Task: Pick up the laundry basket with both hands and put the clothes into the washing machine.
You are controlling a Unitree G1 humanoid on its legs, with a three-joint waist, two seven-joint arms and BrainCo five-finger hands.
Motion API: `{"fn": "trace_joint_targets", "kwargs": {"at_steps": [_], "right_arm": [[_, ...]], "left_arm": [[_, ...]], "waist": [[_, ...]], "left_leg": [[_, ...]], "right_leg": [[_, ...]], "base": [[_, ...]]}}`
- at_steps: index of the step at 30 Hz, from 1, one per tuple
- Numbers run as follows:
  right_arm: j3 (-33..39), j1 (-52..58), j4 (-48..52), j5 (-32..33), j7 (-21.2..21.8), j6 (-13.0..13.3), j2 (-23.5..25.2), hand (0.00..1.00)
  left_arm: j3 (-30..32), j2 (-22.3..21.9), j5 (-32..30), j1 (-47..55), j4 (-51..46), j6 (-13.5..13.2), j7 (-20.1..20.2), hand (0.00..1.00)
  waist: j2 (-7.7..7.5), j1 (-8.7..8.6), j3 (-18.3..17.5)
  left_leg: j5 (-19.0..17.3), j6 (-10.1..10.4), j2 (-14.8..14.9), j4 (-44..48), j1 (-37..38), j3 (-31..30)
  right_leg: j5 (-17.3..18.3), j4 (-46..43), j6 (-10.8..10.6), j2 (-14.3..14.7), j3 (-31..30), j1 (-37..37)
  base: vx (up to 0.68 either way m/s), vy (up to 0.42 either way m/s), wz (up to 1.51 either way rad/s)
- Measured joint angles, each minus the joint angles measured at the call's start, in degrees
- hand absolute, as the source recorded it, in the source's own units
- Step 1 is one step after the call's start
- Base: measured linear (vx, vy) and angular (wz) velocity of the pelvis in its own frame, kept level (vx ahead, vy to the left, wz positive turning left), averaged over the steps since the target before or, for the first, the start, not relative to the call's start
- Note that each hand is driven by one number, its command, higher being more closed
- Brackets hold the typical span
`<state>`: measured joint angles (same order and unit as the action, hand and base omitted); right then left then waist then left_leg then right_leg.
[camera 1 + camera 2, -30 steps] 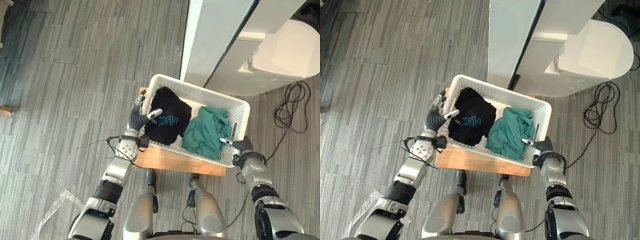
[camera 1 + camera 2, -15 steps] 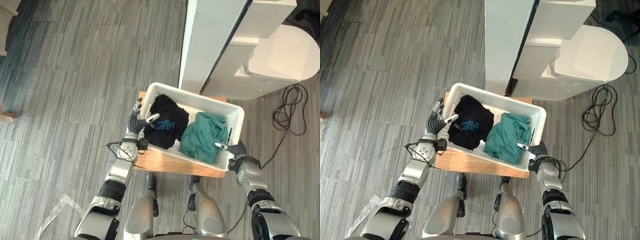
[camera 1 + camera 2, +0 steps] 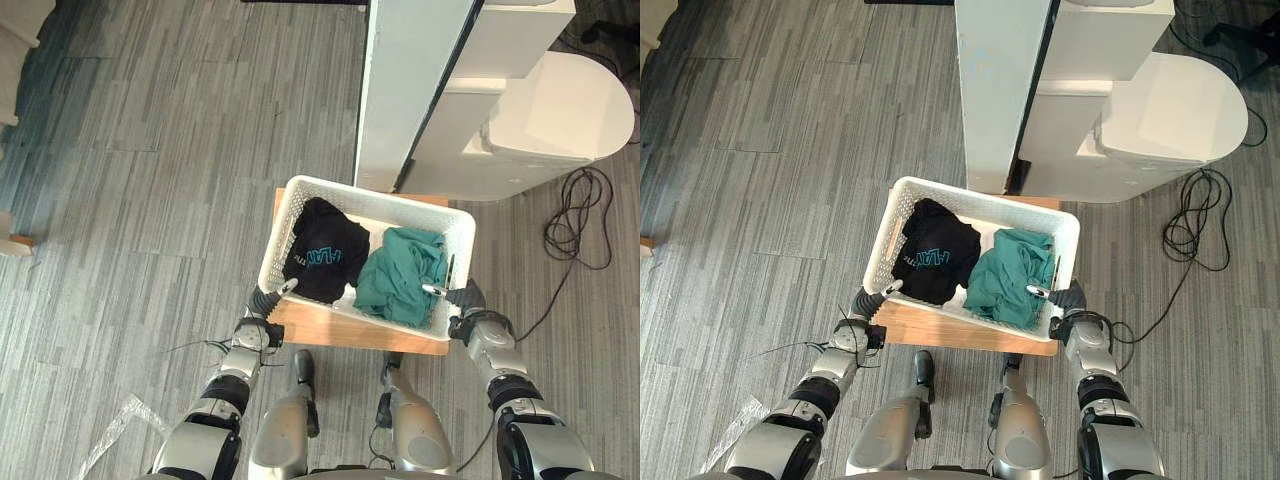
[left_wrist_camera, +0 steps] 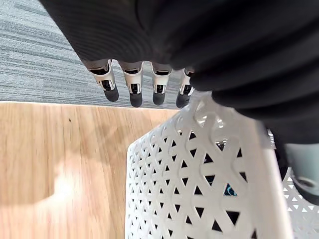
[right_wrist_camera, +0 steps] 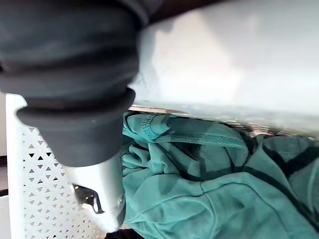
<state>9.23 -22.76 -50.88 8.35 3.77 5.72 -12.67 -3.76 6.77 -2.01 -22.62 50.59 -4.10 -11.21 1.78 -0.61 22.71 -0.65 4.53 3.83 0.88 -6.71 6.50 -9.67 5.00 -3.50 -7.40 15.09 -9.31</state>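
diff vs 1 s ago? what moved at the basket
Left hand slid back along the basket's left side, from mid-wall to the near corner, fingers straight outside it. Right hand stayed at the right end. Basket, black garment and teal garment moved a little to the left on the table; the camera shifted.

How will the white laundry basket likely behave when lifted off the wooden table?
Probably light: the basket is openwork plastic holding only a black garment and a teal garment. Its latticed walls may flex under grip. The loose garments could slide if it tilts.
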Motion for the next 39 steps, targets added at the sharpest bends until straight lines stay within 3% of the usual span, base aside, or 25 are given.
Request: {"fn": "trace_joint_targets", "kwargs": {"at_steps": [16, 29, 39], "right_arm": [[-0.27, 0.23, 0.27, -0.02, -0.08, 0.20, 0.61, 0.00], [1.07, 1.88, 2.51, -1.23, 0.21, 0.30, 1.02, 0.00], [0.87, 2.34, 3.59, -1.22, 1.20, 0.67, 0.83, 0.00]], "left_arm": [[2.38, -0.90, 0.09, 1.64, -4.55, -0.11, -2.86, 0.00], [13.60, -0.24, -0.21, 4.15, -16.38, -0.07, -6.60, 0.00], [12.93, 0.30, -0.90, 1.94, -20.19, 0.00, -6.69, 0.00]], "waist": [[-0.13, 0.00, 0.08], [-0.15, 0.28, 0.11], [-0.36, 0.02, 0.20]], "left_leg": [[0.34, 0.07, 0.20, -1.01, 0.50, 0.07], [0.33, 0.06, 0.24, -2.05, 1.04, 0.76], [0.33, 0.06, 0.21, -1.91, 0.21, 0.95]], "right_leg": [[-0.06, 0.30, 0.01, 0.33, -0.01, 0.09], [0.17, 0.36, -0.26, 0.40, -0.89, -0.13], [0.19, 0.02, -0.27, 0.11, -1.31, -1.28]], "base": [[0.00, -0.001, -0.01], [0.01, 0.004, -0.01], [0.01, 0.004, 0.00]]}}
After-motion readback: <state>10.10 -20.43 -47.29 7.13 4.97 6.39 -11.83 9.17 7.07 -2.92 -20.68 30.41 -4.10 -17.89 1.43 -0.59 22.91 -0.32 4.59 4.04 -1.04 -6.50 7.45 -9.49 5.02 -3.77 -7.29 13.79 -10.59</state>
